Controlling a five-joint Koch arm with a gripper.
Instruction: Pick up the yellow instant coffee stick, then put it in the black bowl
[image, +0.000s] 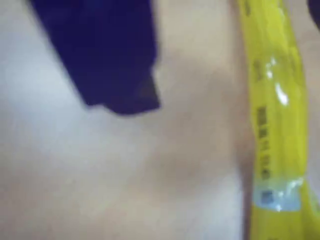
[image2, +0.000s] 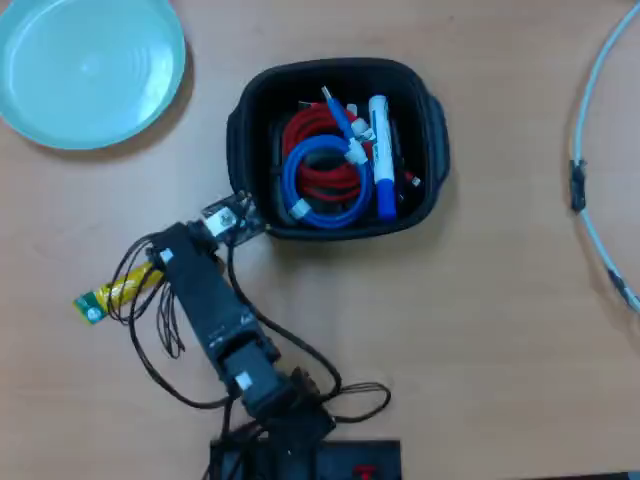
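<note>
The yellow instant coffee stick (image2: 118, 291) lies flat on the wooden table, left of the arm in the overhead view. Its green end points lower left and its other end runs under the arm's wrist. Close up in the wrist view, the stick (image: 275, 115) runs top to bottom along the right side. My gripper (image: 220, 65) is open. One dark jaw hangs at upper left, well clear of the stick, and only a dark sliver of the other shows at the top right corner. The black bowl (image2: 242, 130) stands just beyond the arm (image2: 210, 310).
In the bowl lie coiled red and blue cables (image2: 325, 170) and a blue-and-white marker (image2: 381, 150). A light-blue plate (image2: 90, 70) sits at the far left corner. A white cable (image2: 590, 150) curves along the right edge. Loose black wires (image2: 160, 335) trail beside the arm.
</note>
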